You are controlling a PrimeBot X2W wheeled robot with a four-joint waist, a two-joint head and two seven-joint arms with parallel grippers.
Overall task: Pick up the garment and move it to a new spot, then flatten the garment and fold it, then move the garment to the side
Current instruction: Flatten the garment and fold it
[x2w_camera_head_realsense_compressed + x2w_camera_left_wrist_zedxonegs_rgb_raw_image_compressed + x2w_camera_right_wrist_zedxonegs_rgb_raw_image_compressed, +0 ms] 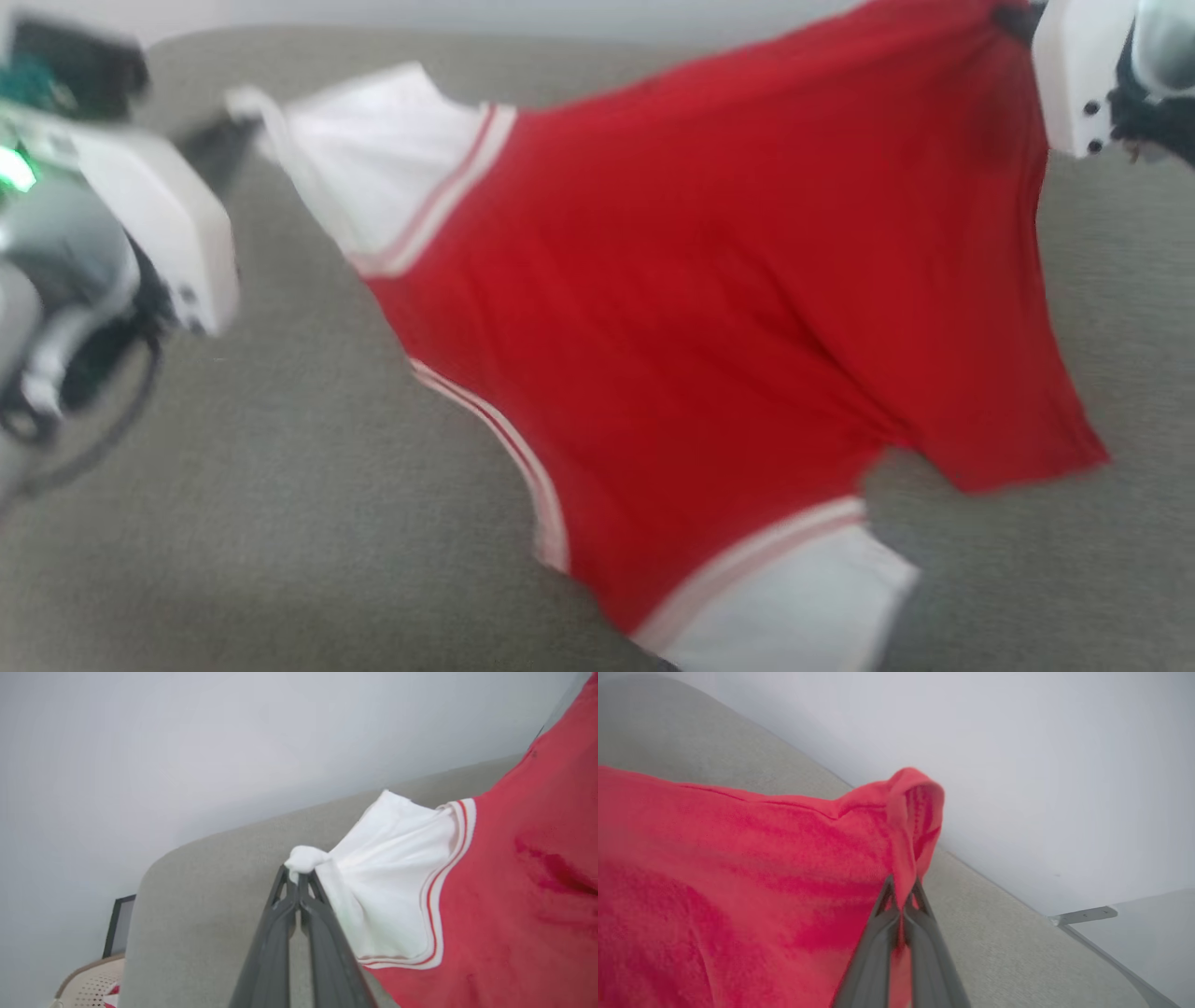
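Note:
The garment (709, 299), a red T-shirt with white sleeves and red-white striped trim, hangs spread between both arms above a grey cushioned surface (280, 523). My left gripper (238, 121) at the upper left is shut on the edge of one white sleeve; in the left wrist view its fingers (299, 882) pinch a bunched bit of white cloth (306, 858). My right gripper (1013, 17) at the top right is shut on the red hem; the right wrist view shows red fabric (738, 882) folded over between its fingertips (903, 891). The second white sleeve (794, 597) droops at the bottom.
A pale wall (187, 742) rises behind the grey cushion's curved back edge (196, 868). A dark frame (119, 924) and a perforated beige basket (88, 984) sit at the left wrist view's lower left. A glass panel with a metal bracket (1085, 914) lies to the right.

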